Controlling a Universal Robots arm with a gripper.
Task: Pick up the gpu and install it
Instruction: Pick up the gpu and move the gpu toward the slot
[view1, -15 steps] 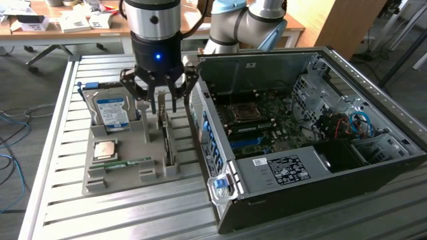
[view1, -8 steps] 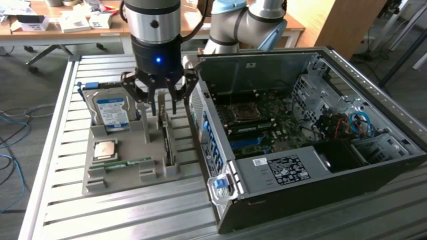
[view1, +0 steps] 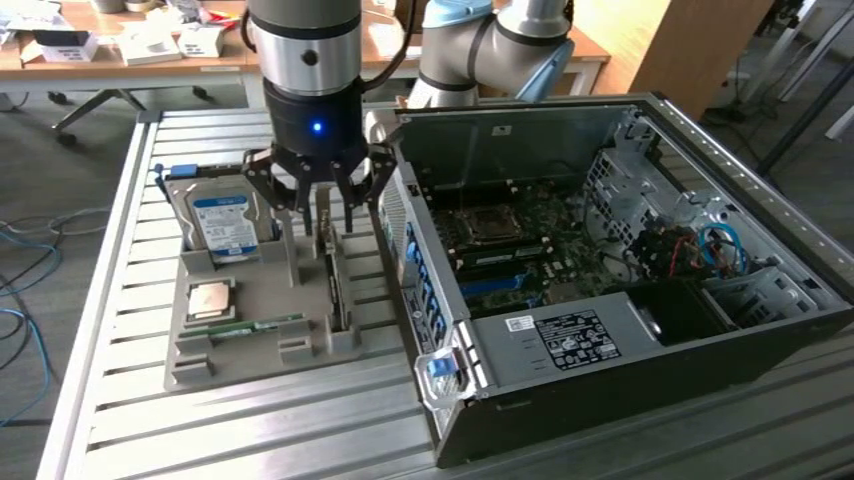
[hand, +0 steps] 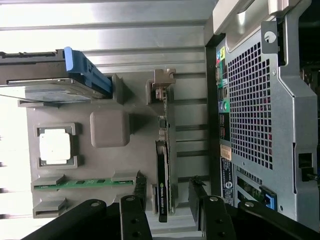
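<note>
Partly open and empty, the pincer (view1: 320, 212) hangs astride 1 end of the gpu (hand: 163, 172), which stands on edge in a slot of the grey tray (view1: 200, 372) on the bench (view1: 200, 430); an off-centre squeeze could tilt or jam the thin card.

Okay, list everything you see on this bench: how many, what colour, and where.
table: one, silvery slats, under everything
tray: one, grey, on the table
gpu: one, dark board, on edge in a tray slot
hard drive: one, silver with blue label, tray's far end
processor chip: one, silver, tray pocket
memory stick: one, green, tray's near slot
computer case: one, dark grey, side open, exterior view's right
claw: one, black, open, hovering over the gpu
</note>
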